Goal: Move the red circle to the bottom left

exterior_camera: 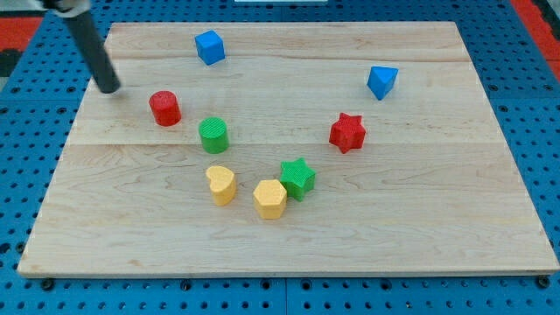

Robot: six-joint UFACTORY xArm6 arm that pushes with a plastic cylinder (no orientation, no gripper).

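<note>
The red circle (164, 108) stands upright on the wooden board (420, 236), in the upper left part. My tip (109, 87) is up and to the left of it, a short gap away, not touching. The dark rod rises from the tip toward the view's top left corner. A green circle (213, 135) stands just down and right of the red circle.
A blue cube (209, 47) is near the top edge. A blue triangular block (381, 81) is at the upper right. A red star (347, 132) is right of centre. A yellow heart (221, 185), a yellow hexagon (269, 199) and a green star (297, 178) cluster at bottom centre.
</note>
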